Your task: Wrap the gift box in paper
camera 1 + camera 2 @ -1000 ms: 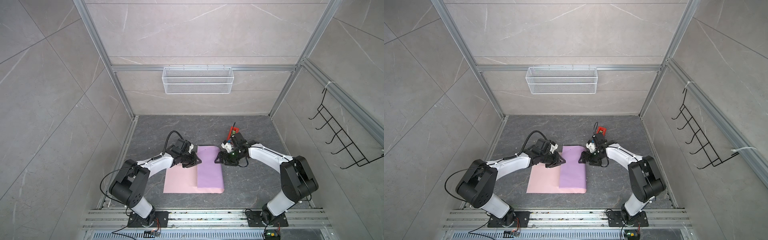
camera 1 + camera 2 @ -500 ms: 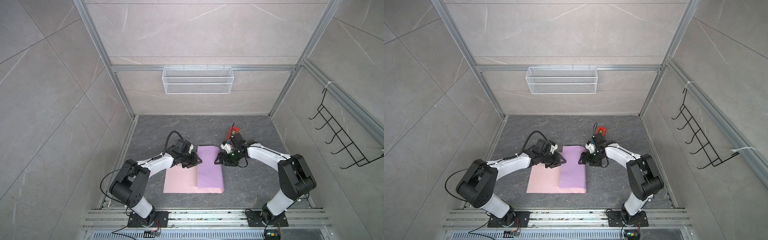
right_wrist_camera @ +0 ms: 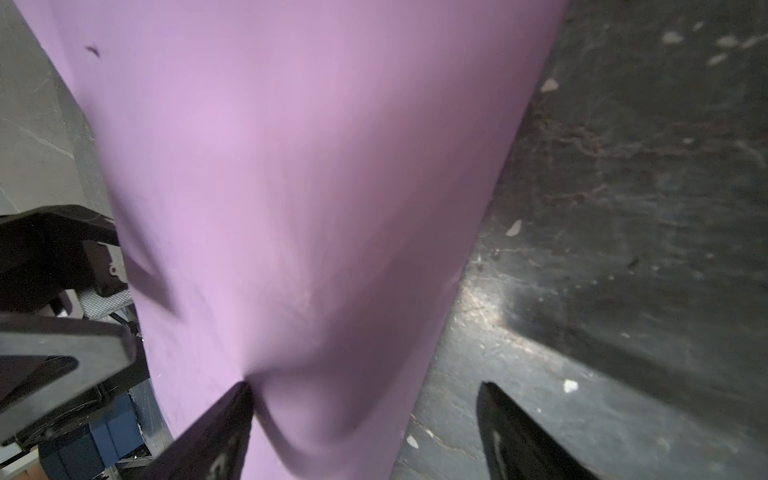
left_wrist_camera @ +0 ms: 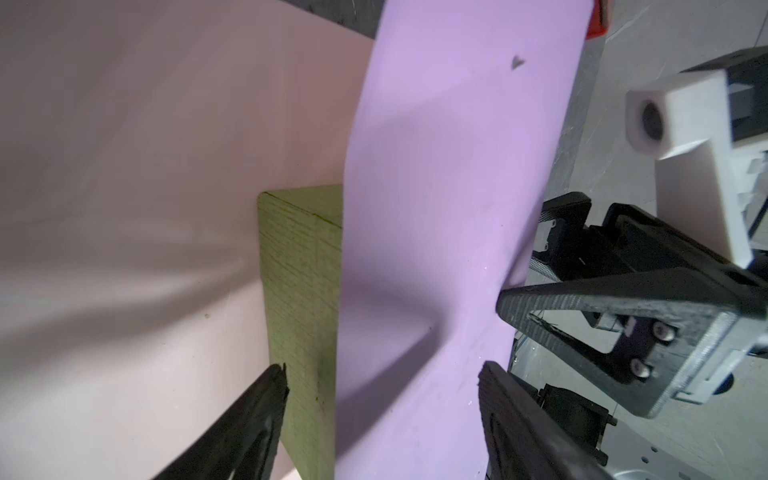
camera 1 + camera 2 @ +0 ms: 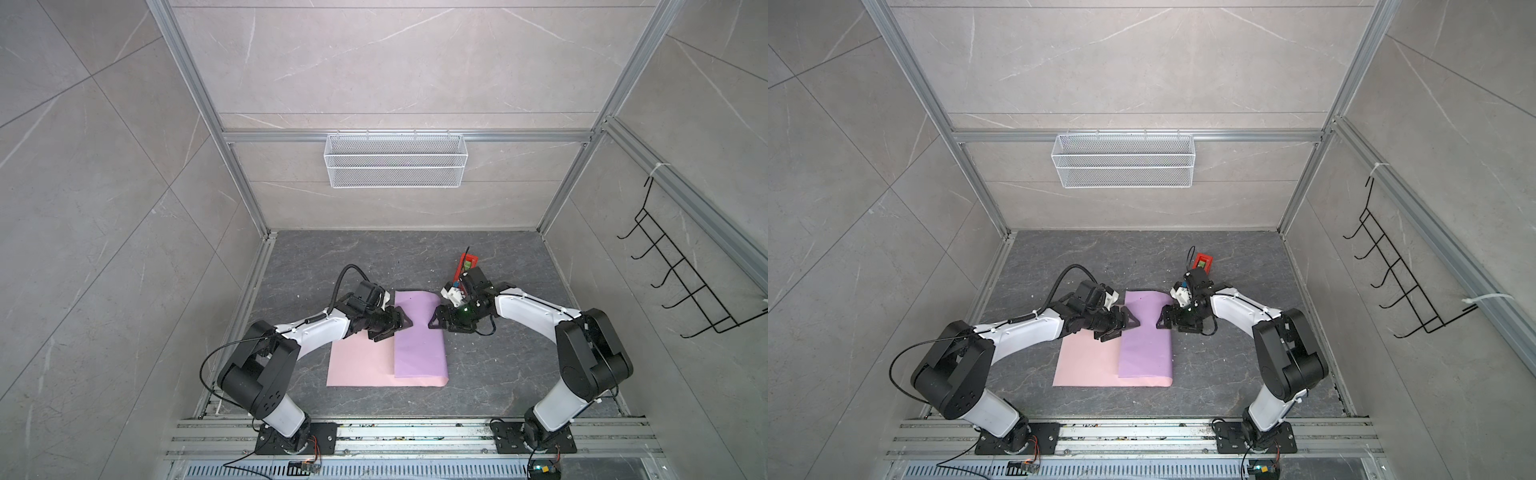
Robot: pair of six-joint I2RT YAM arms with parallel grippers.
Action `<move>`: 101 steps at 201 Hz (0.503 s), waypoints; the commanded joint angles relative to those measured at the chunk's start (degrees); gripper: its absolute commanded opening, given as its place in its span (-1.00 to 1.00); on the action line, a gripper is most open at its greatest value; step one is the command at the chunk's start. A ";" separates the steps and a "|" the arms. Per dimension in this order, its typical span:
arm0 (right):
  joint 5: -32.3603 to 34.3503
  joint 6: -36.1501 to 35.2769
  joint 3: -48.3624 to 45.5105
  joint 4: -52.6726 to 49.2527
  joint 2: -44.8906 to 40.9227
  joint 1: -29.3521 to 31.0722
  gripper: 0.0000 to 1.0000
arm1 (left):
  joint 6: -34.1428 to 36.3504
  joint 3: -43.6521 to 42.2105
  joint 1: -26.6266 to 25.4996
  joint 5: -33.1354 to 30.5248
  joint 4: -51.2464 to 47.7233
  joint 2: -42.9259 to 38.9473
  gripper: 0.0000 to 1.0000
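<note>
**Location.** The paper [image 5: 357, 365] lies on the dark grey surface [image 5: 507, 374] between the arms, pale pink face up. The portion on the right arm's side is folded over, so its lilac face shows. The gift box [image 4: 299, 291] sits under that lilac flap [image 4: 436, 208]. It is hidden in both top views; the left wrist view shows one olive-green corner and side wall projecting from beneath the flap.

**Tool state.** The left tool [image 5: 395, 329] stands with jaws wide apart and holds nothing; the flap and the box edge lie between them. The right tool [image 5: 435, 323] is likewise spread wide and grips nothing. One fingertip [image 3: 232, 419] presses a dent into the flap, and the other stands over bare surface.

**Handling.** The paper is judged thin, light and limp. It buckles under a fingertip, creases easily and may spring back off the box if released. Take hold at a free edge and keep the flap pressed to the box top. The box is judged rigid, matte and light, and it may slide under the sheet if pushed sideways.

**Markings.** No brand, label or writing is legible on the paper, the box or the red tape dispenser [image 5: 467, 266]; a small dark speck [image 4: 516, 62] marks the flap
</note>
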 commanded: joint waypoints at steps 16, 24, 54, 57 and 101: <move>4.64 0.06 -2.03 -1.66 1.47 0.82 0.71 | 1.31 1.22 -0.87 0.24 -1.42 2.35 0.22; 4.58 0.06 -1.81 -1.77 1.30 0.89 0.72 | 1.62 1.13 -0.92 -0.35 -2.27 2.37 0.12; 4.57 -0.86 0.15 -3.67 -0.38 0.72 0.73 | 2.91 0.06 -0.83 -2.86 -4.69 1.76 -0.15; 4.40 -0.94 0.33 -3.87 -0.58 0.75 0.74 | 3.05 -0.07 -0.79 -3.11 -4.86 1.77 -0.16; -0.73 -1.82 1.85 -4.92 -3.22 -1.27 0.80 | 3.54 -0.74 -0.83 -3.46 -5.45 1.98 -0.28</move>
